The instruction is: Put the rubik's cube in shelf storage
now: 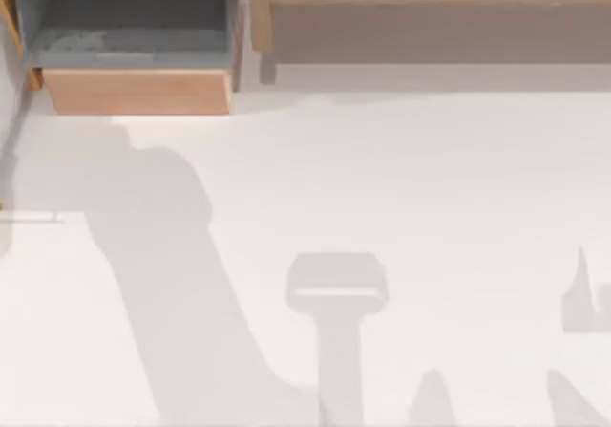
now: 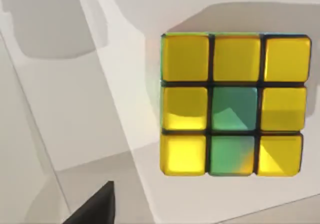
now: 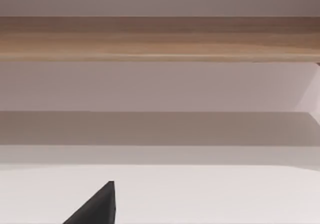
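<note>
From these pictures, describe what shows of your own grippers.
Little shows. The left gripper appears as a flat, matte black pointed wedge with straight edges, no markings or cables. The right gripper shows the same black wedge shape. Grey arm shadows lie across the white table.

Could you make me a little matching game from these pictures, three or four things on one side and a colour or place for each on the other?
Things:
1. rubik's cube
2. shelf storage
3. grey-lined box
4. table

Descriptions:
A. far left corner in the top view, with a light wood front
B. plain white surface crossed by grey shadows
C. mostly yellow tiles facing the left wrist camera, with green ones in the middle column
D. long light-brown wood ledge along the far right in the top view

Pairs: 1-C, 2-D, 3-A, 4-B
</note>
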Robot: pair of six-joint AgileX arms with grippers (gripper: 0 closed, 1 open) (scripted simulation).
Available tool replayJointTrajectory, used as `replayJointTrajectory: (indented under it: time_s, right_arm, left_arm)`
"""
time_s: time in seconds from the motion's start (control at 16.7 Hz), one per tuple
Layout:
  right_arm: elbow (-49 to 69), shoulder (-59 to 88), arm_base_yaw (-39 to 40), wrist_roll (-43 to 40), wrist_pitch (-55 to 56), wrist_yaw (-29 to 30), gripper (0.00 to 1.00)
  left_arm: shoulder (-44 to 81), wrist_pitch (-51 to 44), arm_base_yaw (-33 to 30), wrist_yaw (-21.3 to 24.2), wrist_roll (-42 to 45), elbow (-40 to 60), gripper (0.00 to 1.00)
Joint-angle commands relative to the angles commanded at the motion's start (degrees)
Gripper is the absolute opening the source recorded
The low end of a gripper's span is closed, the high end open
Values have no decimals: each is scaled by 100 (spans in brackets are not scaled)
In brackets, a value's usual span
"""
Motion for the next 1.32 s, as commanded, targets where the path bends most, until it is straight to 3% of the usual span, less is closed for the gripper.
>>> replayJointTrajectory:
  time_s: [0.42,0.84,1.26,1.32]
  right_arm:
    - [0,0,0,0,0,0,100]
    - [0,0,0,0,0,0,100]
    - [0,0,0,0,0,0,100]
    - [0,0,0,0,0,0,100]
  left_arm:
    - [-653,292,-150,-86,-209,-938,100]
    - [316,1000,-84,-24,-128,-692,100]
    - [516,1085,-125,-11,-106,-545,100]
    - [516,1085,-125,-11,-106,-545,92]
